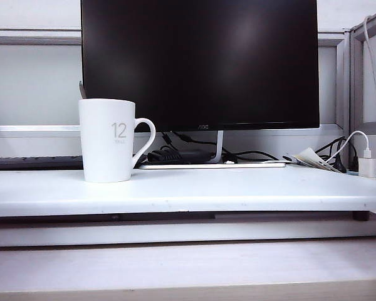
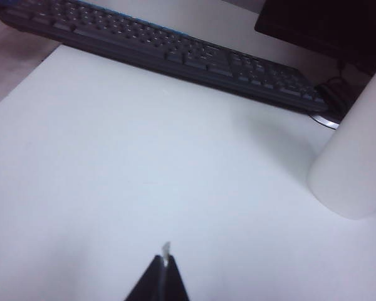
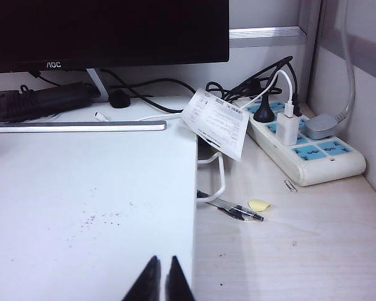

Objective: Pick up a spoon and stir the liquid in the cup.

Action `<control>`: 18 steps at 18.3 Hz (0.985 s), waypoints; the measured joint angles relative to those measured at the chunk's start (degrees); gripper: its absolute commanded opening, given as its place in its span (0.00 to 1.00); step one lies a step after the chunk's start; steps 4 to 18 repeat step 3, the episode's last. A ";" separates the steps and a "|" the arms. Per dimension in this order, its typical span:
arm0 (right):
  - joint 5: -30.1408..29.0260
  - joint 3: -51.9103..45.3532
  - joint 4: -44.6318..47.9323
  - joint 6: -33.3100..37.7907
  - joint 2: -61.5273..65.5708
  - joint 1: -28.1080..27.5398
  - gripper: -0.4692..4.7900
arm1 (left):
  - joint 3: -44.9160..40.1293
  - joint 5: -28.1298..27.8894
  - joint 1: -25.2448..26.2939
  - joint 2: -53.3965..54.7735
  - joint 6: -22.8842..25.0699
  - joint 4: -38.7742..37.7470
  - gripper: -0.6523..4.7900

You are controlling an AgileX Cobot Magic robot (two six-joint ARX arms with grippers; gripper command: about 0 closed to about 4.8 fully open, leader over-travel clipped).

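The left gripper (image 2: 165, 276) is showing only in the left wrist view, its dark jaws pressed together with nothing between them, though a small pale fleck is sitting at the tip. It is hanging over the bare white board (image 2: 144, 175), apart from the cup (image 2: 354, 163), whose white wall is standing off to one side near the board's far part. A dark keyboard (image 2: 175, 53) is lying along the far edge of the board, beyond the gripper.

The right gripper (image 3: 161, 279) is appearing only in the right wrist view, its two dark fingers nearly touching with a thin slit between them and holding nothing. It is sitting above the board's side edge, where the white surface is giving way to a pale wooden desk (image 3: 301, 251). On that desk a pen (image 3: 238, 212) is lying just beside the board, a white power strip (image 3: 304, 141) is resting farther off by the wall, and a paper slip (image 3: 216, 124) is hanging between them.

In the exterior view the cup (image 1: 109, 139) is standing upright on the left part of the board, its handle turned right and a grey "12" facing the camera. The spoon (image 1: 82, 89) is poking up as a thin dark sliver above the cup's rim at its left side. Behind it a black monitor (image 1: 200, 63) is filling the background.
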 measured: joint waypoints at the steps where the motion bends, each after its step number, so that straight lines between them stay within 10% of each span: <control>1: 0.00 0.00 0.00 0.00 0.00 0.00 0.14 | 0.00 0.00 0.00 0.00 0.00 0.00 0.12; 18: 0.00 0.00 0.00 0.00 0.00 0.00 0.14 | 0.00 0.00 0.00 0.00 0.00 0.00 0.12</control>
